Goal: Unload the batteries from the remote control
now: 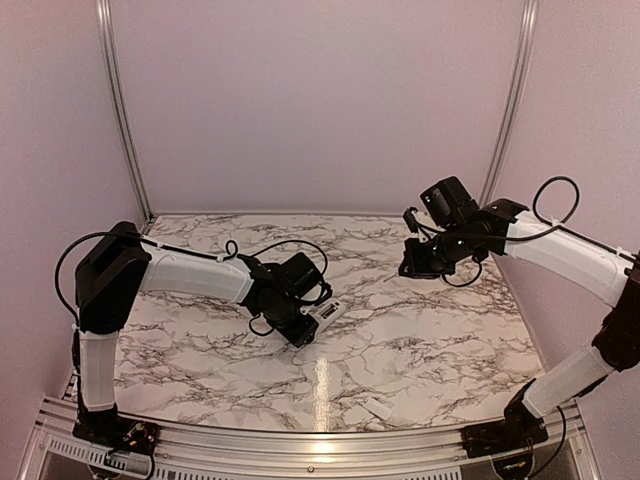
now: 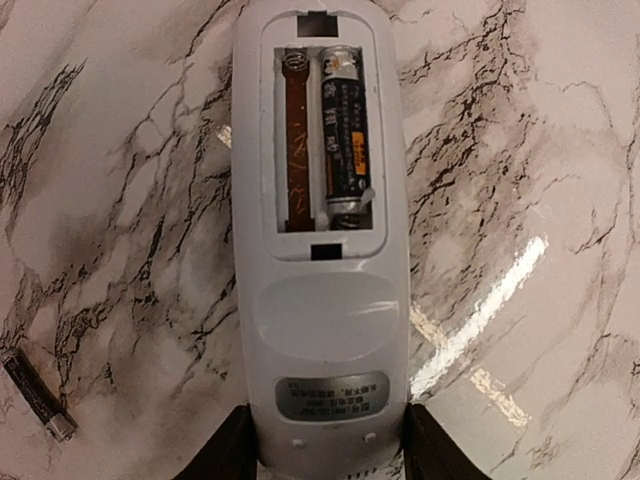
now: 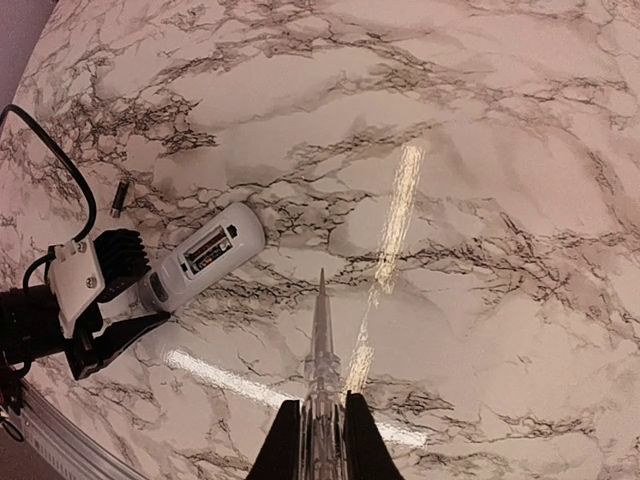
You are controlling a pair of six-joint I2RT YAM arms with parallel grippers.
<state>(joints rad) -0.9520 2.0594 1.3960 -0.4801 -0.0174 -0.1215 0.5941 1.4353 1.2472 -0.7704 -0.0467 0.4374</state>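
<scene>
The white remote control [image 2: 320, 330] lies back-up on the marble, its battery bay uncovered. One dark battery [image 2: 345, 135] sits in the bay's right slot; the left slot shows only a spring and a brown floor. A second battery [image 2: 38, 395] lies loose on the table to the left. My left gripper [image 2: 330, 440] has a finger pressed against each side of the remote's near end. In the top view the remote [image 1: 322, 318] pokes out of the left gripper [image 1: 305, 328]. My right gripper [image 3: 322, 410] hangs above the table, shut on a thin silvery pointed tool [image 3: 321, 330].
A small white flat cover piece [image 1: 378, 407] lies near the table's front edge. The loose battery [image 3: 118, 197] lies beyond the remote [image 3: 205, 256] in the right wrist view. Walls with metal rails close off the back and sides.
</scene>
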